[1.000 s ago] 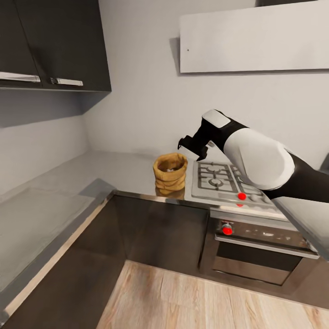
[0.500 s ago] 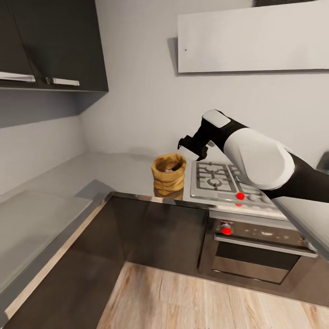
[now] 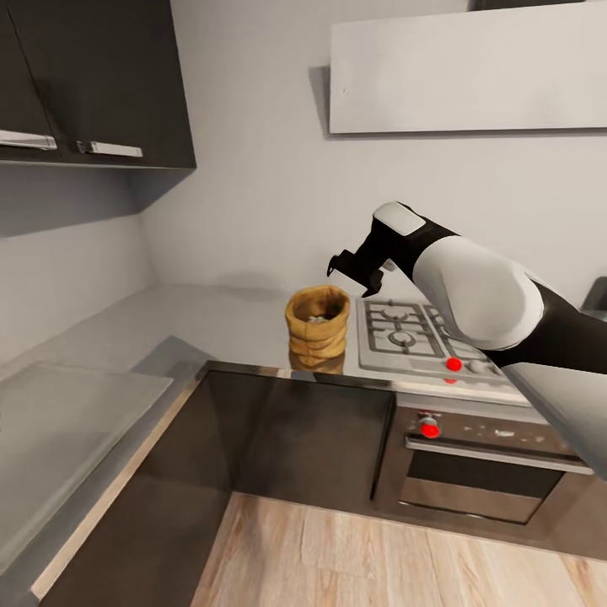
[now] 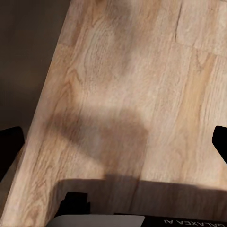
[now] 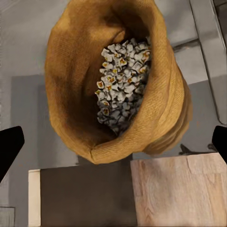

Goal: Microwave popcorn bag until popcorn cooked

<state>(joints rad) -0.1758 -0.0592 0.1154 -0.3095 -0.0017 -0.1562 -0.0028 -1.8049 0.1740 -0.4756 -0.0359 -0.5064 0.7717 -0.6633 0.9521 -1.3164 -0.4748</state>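
The kitchen corner had grey worktops, dark cabinets and a steel hob (image 3: 421,333) above a dark oven (image 3: 480,472). The countertop (image 3: 228,316) carried the popcorn bag (image 3: 318,327), standing upright near the front edge just beside the hob. The step in hand looked like the reach for the bag; the next move would call for lowering the claw around the rolled rim and closing without crushing the sack. The right arm stretched forward from the shoulder, wrist bent down, with the right gripper (image 3: 352,274) above and just behind the bag, apart from it, jaws wide and empty. Its wrist camera looked into the bag at the popcorn (image 5: 122,85). The left gripper (image 4: 113,142) hung over the wood floor (image 4: 142,71), also wide and empty.
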